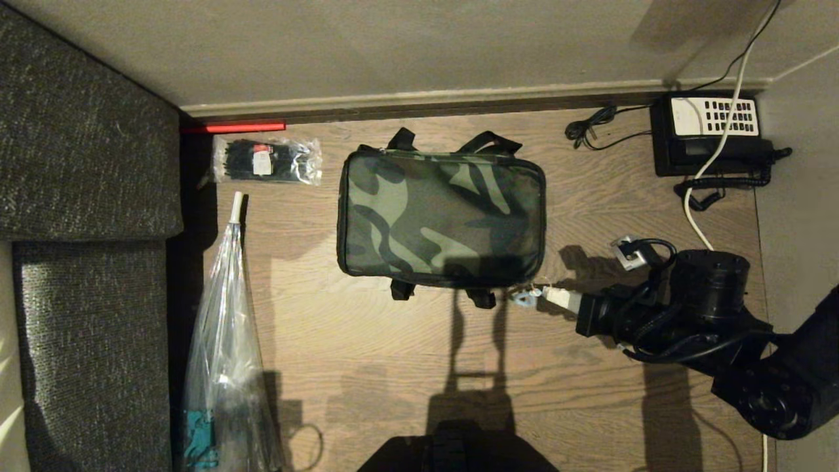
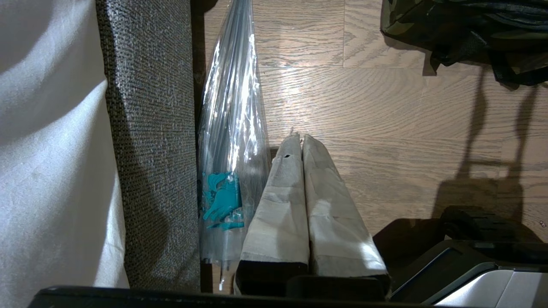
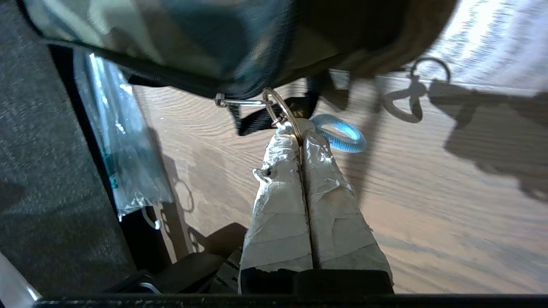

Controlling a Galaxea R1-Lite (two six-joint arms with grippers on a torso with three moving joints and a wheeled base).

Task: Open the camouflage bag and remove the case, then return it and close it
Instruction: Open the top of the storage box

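Camouflage bag (image 1: 440, 219) lies flat on the wood floor (image 1: 367, 367), middle of the head view, long side parallel to the wall, lid closed. Two black strap loops show at its far edge, two short black strap ends at its near edge. The case is not visible.

Right gripper (image 1: 547, 296) sits at the bag's near right corner, reaching in at a downward slant from the right. Jaws pinched together on the metal ring (image 3: 280, 110) that hangs from the zipper pull at the bag's black-trimmed edge. A pale blue loop (image 3: 342, 137) hangs just beside the fingertips; whether the jaws also catch it cannot be told. Fingers (image 3: 278, 205) are wrapped in pale tape.

Left gripper (image 2: 299, 143) is parked low on the left, over bare floor, jaws closed on nothing, well apart from the bag.

Surroundings:
- Folded clear umbrella (image 1: 226, 347) on the floor left of the bag, tip toward the wall, teal print near its handle end; print not readable.
- Clear packet of black cable ties (image 1: 265, 159) beyond the umbrella tip, near the wall; small red-and-white label, text too small to read.
- Red bar (image 1: 239, 127) along the skirting.
- Dark grey woven sofa (image 1: 78, 196) fills the left side.
- Black telephone with white keypad (image 1: 711, 131) in the far right corner, with a coiled cord, a white cable and a bundled black cord alongside.

Nothing lies between the right gripper and the bag.
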